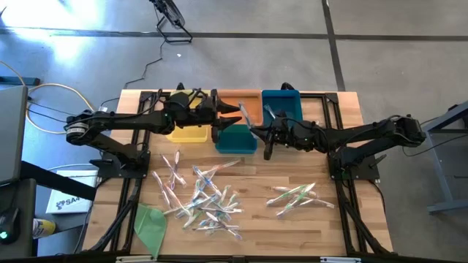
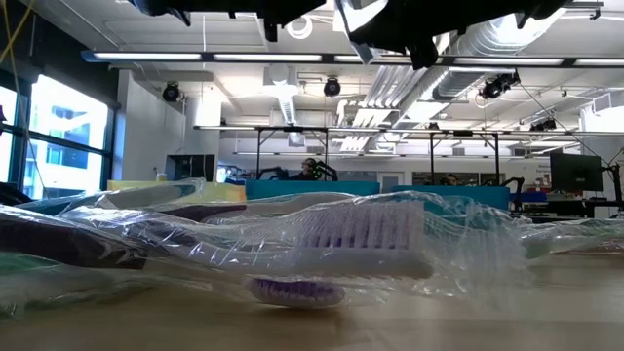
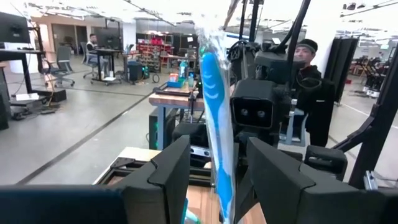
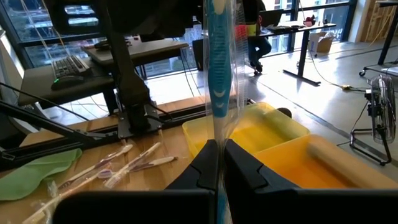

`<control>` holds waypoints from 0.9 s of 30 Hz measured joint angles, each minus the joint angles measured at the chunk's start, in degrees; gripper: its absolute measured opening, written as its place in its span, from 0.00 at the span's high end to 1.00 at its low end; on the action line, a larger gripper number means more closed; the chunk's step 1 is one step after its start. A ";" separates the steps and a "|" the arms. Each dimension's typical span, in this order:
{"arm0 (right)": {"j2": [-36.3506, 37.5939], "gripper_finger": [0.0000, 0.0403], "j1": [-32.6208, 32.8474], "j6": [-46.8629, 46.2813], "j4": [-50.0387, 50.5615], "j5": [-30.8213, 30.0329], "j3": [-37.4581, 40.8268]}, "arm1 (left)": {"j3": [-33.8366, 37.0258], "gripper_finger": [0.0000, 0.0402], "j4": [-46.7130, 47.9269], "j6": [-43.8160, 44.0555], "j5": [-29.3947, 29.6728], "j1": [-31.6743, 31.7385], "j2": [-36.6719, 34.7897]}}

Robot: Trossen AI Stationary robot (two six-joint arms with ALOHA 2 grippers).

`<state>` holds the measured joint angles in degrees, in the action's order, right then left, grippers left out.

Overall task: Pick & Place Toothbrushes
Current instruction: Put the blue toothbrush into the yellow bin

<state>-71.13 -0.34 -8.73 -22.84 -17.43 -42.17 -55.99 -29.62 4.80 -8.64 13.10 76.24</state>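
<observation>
Left arm point(image 1: 117, 123): black, slender jointed links, pale ring at joint toward table's left edge, black base bracket bolted on wood. Right arm point(image 1: 365, 134): same black build, mirrored, rounded joint housing toward table's right edge. Left gripper point(image 3: 214, 180): two broad matte-black fingers point(image 3: 168, 177), flat inner faces, angular chamfered tips. Right gripper point(image 4: 217, 168): matching black fingers point(image 4: 202, 168), tapered wedge profile. Wrist block on right arm carries dark camera module point(image 3: 255, 112) with paired lenses.
</observation>
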 joint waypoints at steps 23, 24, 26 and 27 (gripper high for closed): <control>-0.02 0.99 -0.04 -0.02 0.44 -0.33 0.00 | 0.04 0.62 -6.97 0.17 -0.74 -0.02 3.92; -0.02 0.99 -0.04 -0.02 0.44 -0.38 0.00 | 0.04 0.62 -6.97 0.17 -0.74 -0.02 3.92; -0.02 0.99 -0.04 -0.02 0.46 -0.44 0.00 | 0.04 0.62 -7.05 0.19 -0.74 -0.02 3.92; -0.02 0.99 -0.04 -0.02 0.51 -0.44 0.00 | 0.04 0.62 -7.14 0.18 -0.80 -0.02 3.92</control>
<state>-71.16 -0.38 -8.75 -22.32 -17.87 -42.17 -55.94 -36.76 4.97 -9.44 13.08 80.16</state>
